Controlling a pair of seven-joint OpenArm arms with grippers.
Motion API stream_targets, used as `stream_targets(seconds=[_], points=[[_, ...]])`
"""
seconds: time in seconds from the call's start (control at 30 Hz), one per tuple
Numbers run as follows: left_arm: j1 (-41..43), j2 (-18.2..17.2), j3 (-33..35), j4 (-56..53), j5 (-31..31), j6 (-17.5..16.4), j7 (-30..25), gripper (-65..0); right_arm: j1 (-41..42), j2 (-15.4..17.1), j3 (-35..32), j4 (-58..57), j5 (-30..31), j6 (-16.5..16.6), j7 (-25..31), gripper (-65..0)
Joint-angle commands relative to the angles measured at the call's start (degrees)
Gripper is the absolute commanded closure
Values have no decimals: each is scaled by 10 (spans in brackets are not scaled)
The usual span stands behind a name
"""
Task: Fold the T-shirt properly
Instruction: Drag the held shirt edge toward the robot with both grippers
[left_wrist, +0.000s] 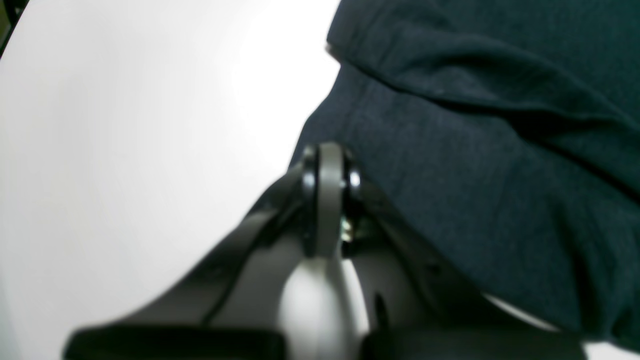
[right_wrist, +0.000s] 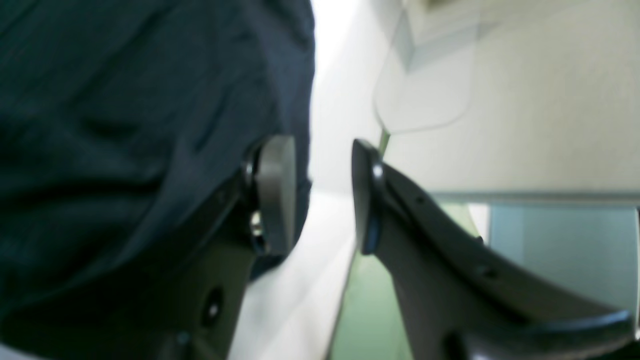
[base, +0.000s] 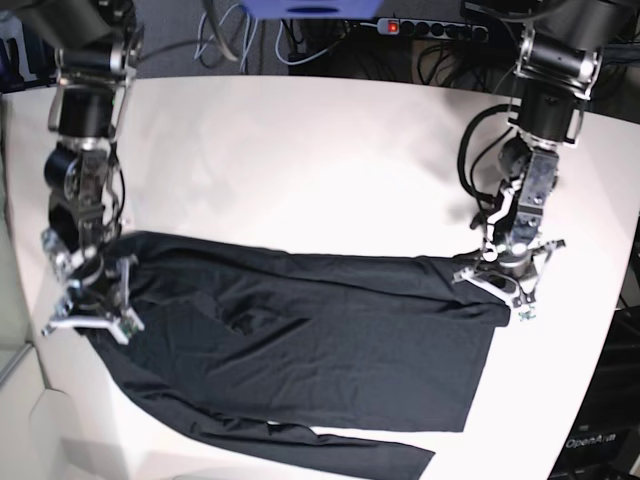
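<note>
The dark T-shirt (base: 300, 350) lies spread flat across the white table (base: 300, 170), with one long sleeve (base: 350, 450) trailing along the front edge. My right gripper (base: 90, 305) is at the shirt's left end. It is open in the right wrist view (right_wrist: 325, 195), with nothing in the gap and one finger (right_wrist: 275, 195) held above the cloth (right_wrist: 125, 125). My left gripper (base: 505, 285) sits at the shirt's right corner. It is shut (left_wrist: 327, 160), its tips at the cloth edge (left_wrist: 475, 175). No fabric shows between its pads.
Cables and a power strip (base: 430, 27) run behind the table's far edge. The table's left edge (base: 15, 330) is close to my right gripper. Green floor (right_wrist: 370, 310) shows past the table edge in the right wrist view.
</note>
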Motion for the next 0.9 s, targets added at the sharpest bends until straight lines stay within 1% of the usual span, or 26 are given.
stream_targets(seconds=[0.0, 0.07, 0.1, 0.23, 0.27, 0.43, 0.53, 0.63, 0.77, 0.87], points=[[-16, -6, -3, 11, 8, 1, -12, 0, -1, -7, 1, 23, 3, -14, 11, -206], [-16, -6, -3, 11, 8, 1, -12, 0, -23, -25, 2, 49, 3, -14, 11, -187], [-16, -6, -3, 11, 8, 1, -12, 0, -32, -32, 2, 59, 3, -14, 11, -164], [-17, -6, -2, 11, 8, 1, -12, 0, -43, -48, 2, 61, 5, -14, 8, -23], [-17, -6, -2, 11, 8, 1, -12, 0, -43, -51, 2, 54, 5, -14, 8, 0], [-22, -6, -1, 13, 8, 1, -12, 0, -38, -54, 2, 10, 5, -14, 11, 0], [-25, -5, -1, 35, 8, 1, -12, 0, -31, -54, 2, -17, 5, -22, 12, 0], [-28, -13, -1, 50, 8, 1, -9, 0, -23, -54, 2, -46, 6, -23, 12, 0], [-40, -14, -1, 49, 8, 1, -12, 0, -21, -54, 2, -66, 6, -29, 12, 0], [-48, -13, 2, 27, 8, 1, -12, 0, -10, -54, 2, -87, 6, -34, 12, 0]])
